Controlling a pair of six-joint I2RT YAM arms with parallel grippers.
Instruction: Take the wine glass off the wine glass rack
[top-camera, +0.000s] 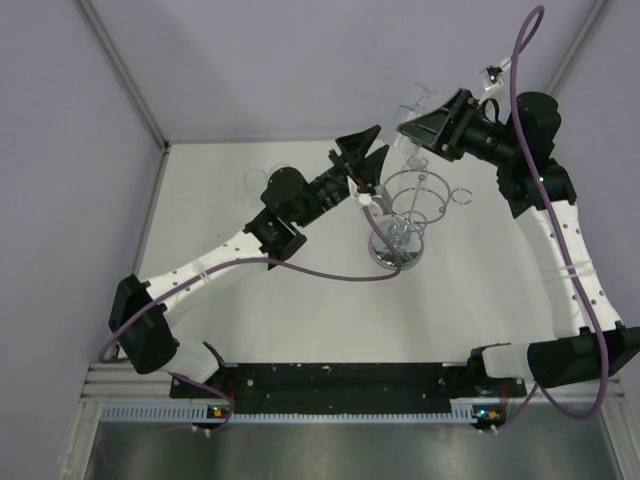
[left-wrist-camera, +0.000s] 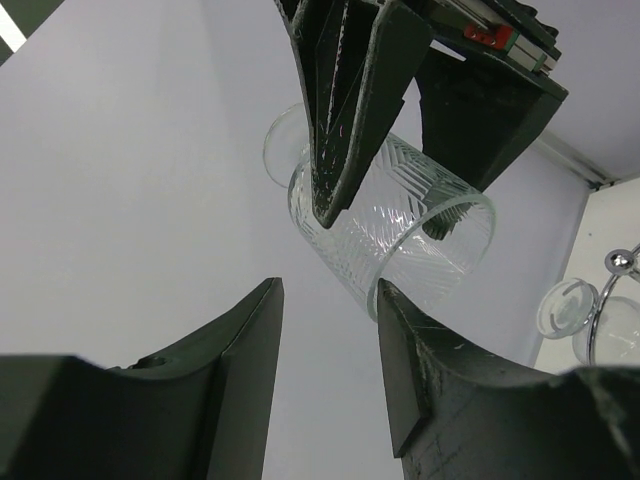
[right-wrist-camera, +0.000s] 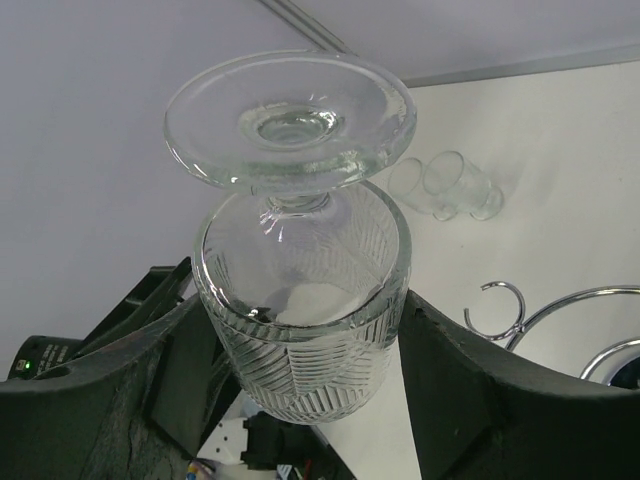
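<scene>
Short-stemmed, clear cut-glass wine glass (right-wrist-camera: 300, 260), w/ a herringbone pattern round its straight-sided bowl and a wide round foot, is up in the air at the far side. It's just beyond the shiny chrome wire wine glass rack (top-camera: 408, 210) and apart from its ringed arms. The black two-finger right gripper (right-wrist-camera: 300, 305) has it pinched across the bowl, one pad each side, foot pointing toward the wrist cam. The black left gripper (left-wrist-camera: 330, 290) hangs just left of it and a bit nearer, fingers spread w/ nothing between them, aimed at the bowl's open rim.

Handling, as I'd judge it: rigid, thick-walled so prob. heavy for its size, smooth and slippery. It'd break if knocked on the chrome or dropped on the white table (top-camera: 300, 330). The bowl is the sensible hold, being broad, and the cut ribs give the pads some bite. The stem looks too short to get fingers round. Squeeze firm, not hard.

Looks: empty, no chips or cracks that I can see, bright reflections on the foot. Some spare clear glasses (right-wrist-camera: 445, 185) lie on the table further left, well apart from the rack.
</scene>
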